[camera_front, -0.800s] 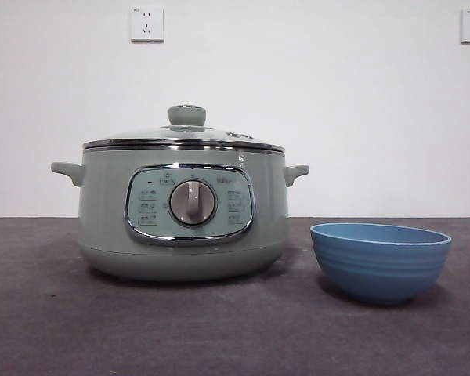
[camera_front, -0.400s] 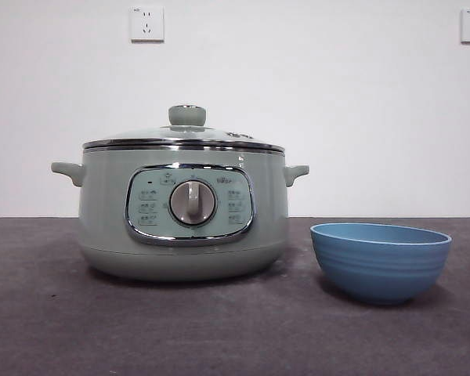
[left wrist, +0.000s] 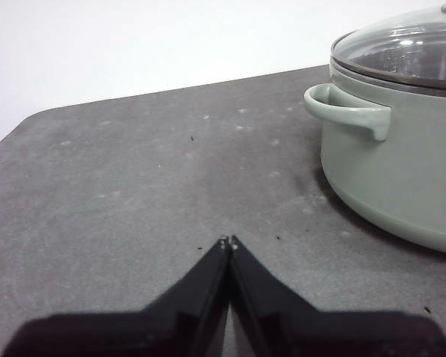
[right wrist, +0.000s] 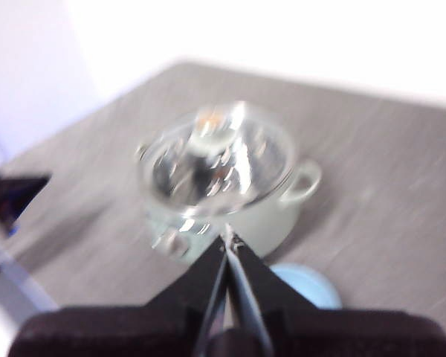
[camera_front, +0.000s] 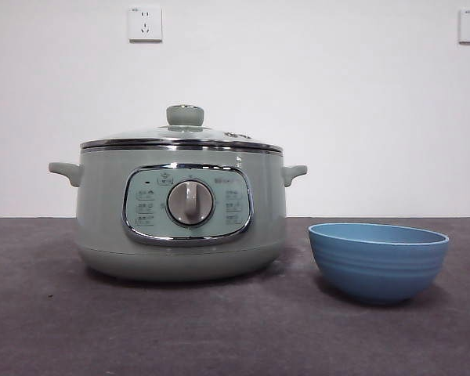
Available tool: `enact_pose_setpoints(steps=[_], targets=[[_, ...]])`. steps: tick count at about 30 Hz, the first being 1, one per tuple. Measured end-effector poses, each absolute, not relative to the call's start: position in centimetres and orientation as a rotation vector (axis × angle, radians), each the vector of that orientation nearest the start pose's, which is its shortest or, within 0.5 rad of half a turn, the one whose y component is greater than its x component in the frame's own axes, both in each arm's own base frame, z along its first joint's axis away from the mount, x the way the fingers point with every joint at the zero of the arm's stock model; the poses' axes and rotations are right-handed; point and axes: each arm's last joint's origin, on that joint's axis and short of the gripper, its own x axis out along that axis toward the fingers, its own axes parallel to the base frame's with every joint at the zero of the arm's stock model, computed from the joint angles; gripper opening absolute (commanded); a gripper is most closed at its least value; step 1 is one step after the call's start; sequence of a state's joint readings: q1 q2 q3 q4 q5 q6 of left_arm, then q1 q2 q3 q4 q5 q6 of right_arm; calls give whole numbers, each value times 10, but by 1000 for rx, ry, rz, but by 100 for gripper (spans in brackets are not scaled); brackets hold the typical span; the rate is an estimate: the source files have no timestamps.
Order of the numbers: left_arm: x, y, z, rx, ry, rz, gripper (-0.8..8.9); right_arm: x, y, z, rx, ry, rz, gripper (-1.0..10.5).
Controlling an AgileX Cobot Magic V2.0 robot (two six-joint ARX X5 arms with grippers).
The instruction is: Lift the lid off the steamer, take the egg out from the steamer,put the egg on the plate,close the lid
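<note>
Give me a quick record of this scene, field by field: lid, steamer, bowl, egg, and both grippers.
lid: seated on the steamer, knob up
steamer: closed, upright on the dark table
plate: blue bowl beside the steamer, apart from it
egg: not visible
left gripper: jaws together, holding nothing, low over the table off to the steamer's side
right gripper: jaws together, holding nothing, high above the steamer; view blurred

Even, bright light; right wrist view motion-blurred, glare on the lid (right wrist: 217,160); other views sharp
</note>
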State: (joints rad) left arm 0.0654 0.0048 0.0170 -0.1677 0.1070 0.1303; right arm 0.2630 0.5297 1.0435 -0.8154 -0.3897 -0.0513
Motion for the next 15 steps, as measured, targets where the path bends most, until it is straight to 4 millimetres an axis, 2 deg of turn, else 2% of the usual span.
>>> enact_pose_setpoints(steps=[3, 12, 13, 15], targets=[[96, 3, 153, 116, 152, -51, -4, 56, 20, 357, -51, 199, 536, 2], [96, 3, 153, 116, 152, -52, -4, 82, 14, 240, -77, -42, 357, 2], [96, 3, 153, 116, 153, -52, -3, 88, 14, 218, -52, -44, 333, 2], [96, 3, 153, 116, 153, -52, -4, 90, 14, 205, -33, -30, 331, 2]])
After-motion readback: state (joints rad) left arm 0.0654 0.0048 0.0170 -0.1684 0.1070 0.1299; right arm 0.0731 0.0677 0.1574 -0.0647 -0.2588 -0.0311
